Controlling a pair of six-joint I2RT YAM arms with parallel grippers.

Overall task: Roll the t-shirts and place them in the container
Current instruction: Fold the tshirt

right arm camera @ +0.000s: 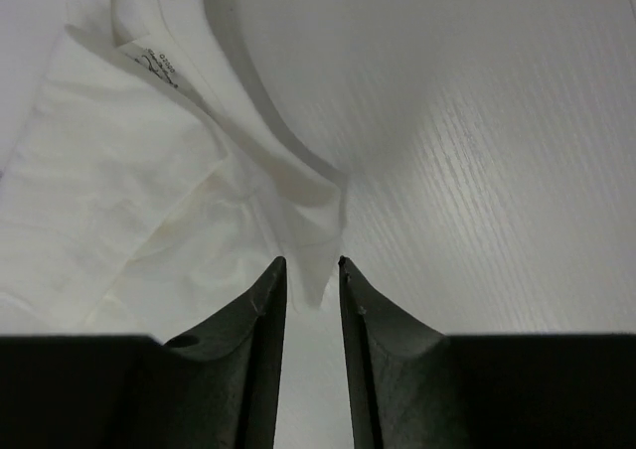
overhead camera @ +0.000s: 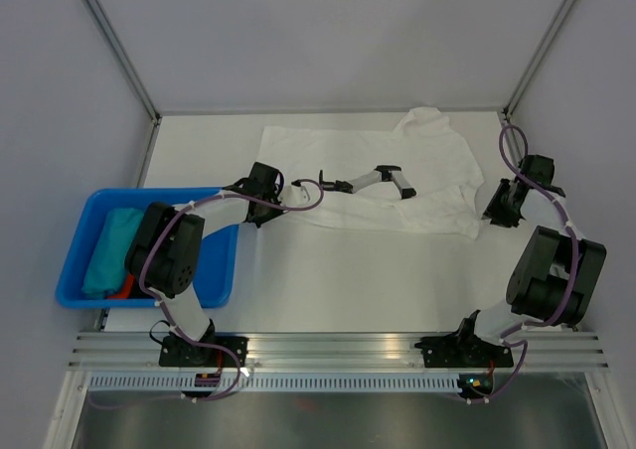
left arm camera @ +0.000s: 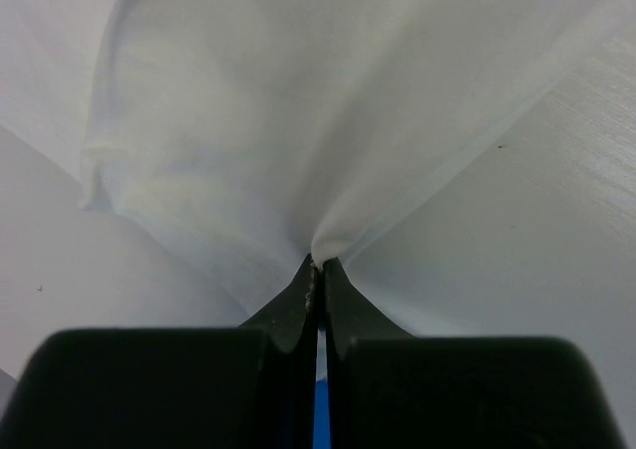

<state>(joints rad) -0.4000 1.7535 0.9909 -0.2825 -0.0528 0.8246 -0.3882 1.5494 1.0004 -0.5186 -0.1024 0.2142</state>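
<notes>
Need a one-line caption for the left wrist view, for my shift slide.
Left gripper shut on a pinched fold of the white cloth t-shirt, fabric fanning out over the pale table.

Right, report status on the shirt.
Left fingers shut on shirt edge. Right fingers open, held above the table just off its right edge. Shirt spread out, not yet rolled. Bin at left, apart from shirt.

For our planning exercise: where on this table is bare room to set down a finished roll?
Bare table runs between the white t-shirt and the near edge, and in the far-left corner behind the blue bin. Crowded: the filled bin and the far middle under the shirt.
</notes>
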